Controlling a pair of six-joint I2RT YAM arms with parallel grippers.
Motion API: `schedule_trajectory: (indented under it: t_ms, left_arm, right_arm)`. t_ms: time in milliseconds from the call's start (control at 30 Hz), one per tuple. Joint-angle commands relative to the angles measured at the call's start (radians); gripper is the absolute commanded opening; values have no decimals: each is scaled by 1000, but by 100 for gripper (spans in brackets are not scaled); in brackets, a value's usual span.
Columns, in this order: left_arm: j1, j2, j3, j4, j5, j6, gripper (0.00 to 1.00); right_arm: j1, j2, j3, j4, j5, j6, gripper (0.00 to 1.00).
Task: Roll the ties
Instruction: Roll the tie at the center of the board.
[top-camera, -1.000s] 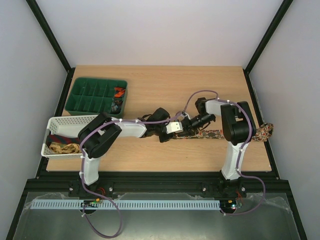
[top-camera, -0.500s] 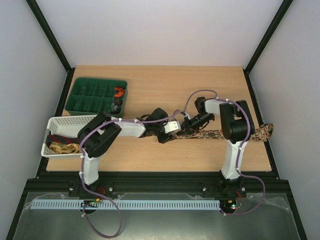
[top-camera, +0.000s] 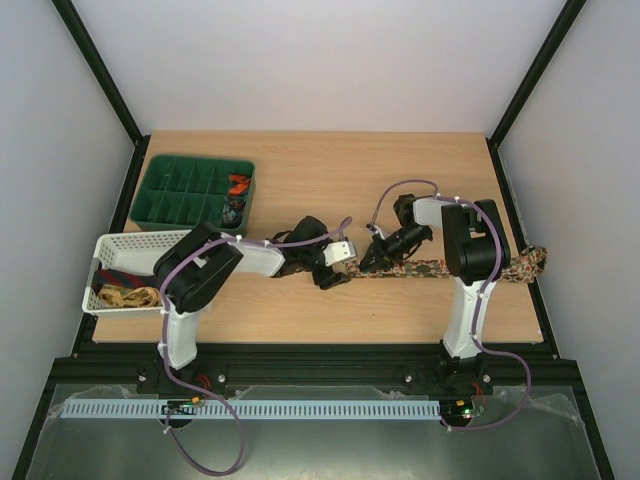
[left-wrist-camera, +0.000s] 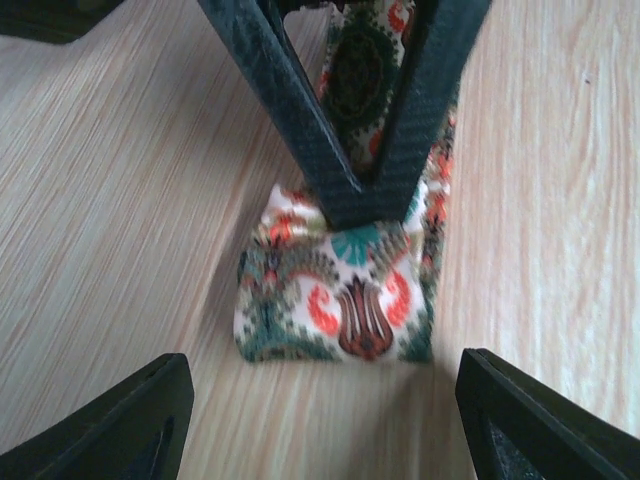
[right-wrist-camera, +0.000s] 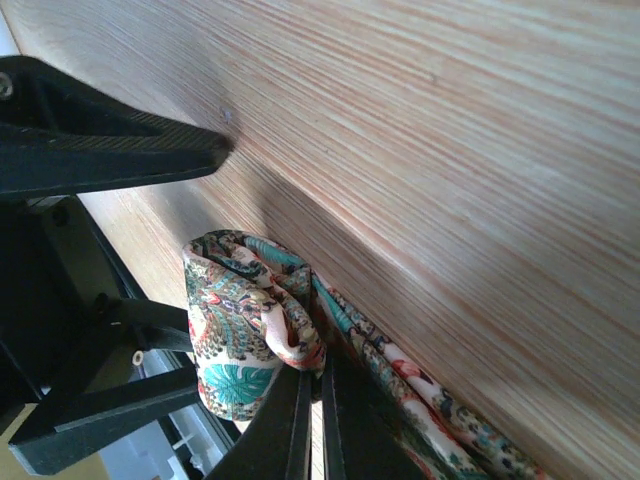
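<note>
A floral-patterned tie (top-camera: 450, 268) lies as a long strip across the right of the table, its far end hanging over the right edge. Its left end is folded into a small loop (left-wrist-camera: 335, 310). My right gripper (top-camera: 370, 262) comes down on that loop, shut on the fabric (right-wrist-camera: 250, 310), fingertips pinched together (right-wrist-camera: 320, 400). My left gripper (left-wrist-camera: 325, 430) stands open just left of the loop, with bare wood between its fingers (left-wrist-camera: 110, 420) and touching nothing. In the top view the left gripper (top-camera: 342, 265) sits beside the tie's end.
A green compartment tray (top-camera: 170, 190) at the back left holds an orange-red coil (top-camera: 238, 183) and a dark coil (top-camera: 232, 208). A white basket (top-camera: 130, 243) at the left edge holds a gold-patterned tie (top-camera: 125, 296) and a maroon one (top-camera: 112, 276).
My left gripper has opened and drawn back left from the tie's folded end. My right gripper has shut on that end.
</note>
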Motion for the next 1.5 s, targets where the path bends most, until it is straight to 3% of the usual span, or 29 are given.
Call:
schedule_trajectory:
  t_ms: [0, 167, 367, 467, 633, 833, 1067, 1467]
  left_arm:
    - [-4, 71, 71, 54, 74, 4, 75]
    - [-13, 107, 90, 83, 116, -25, 71]
    - [-24, 80, 52, 60, 88, 16, 44]
    - [-27, 38, 14, 10, 14, 64, 39]
    - [-29, 10, -5, -91, -85, 85, 37]
    - [-43, 5, -7, -118, -107, 67, 36]
    - [-50, 8, -5, -116, -110, 72, 36]
    - [-50, 17, 7, -136, -108, 86, 37]
  right_arm:
    - [-5, 31, 13, -41, 72, -23, 1]
    - [-5, 35, 5, -41, 85, -31, 1]
    - [-4, 42, 13, -36, 84, -30, 1]
    - [2, 45, 44, -44, 30, -18, 2]
    - [2, -2, 88, -125, -37, -24, 27]
    - [15, -61, 69, -169, -104, -21, 47]
    - [70, -49, 55, -92, -74, 50, 46]
    - [76, 37, 52, -71, 44, 16, 23]
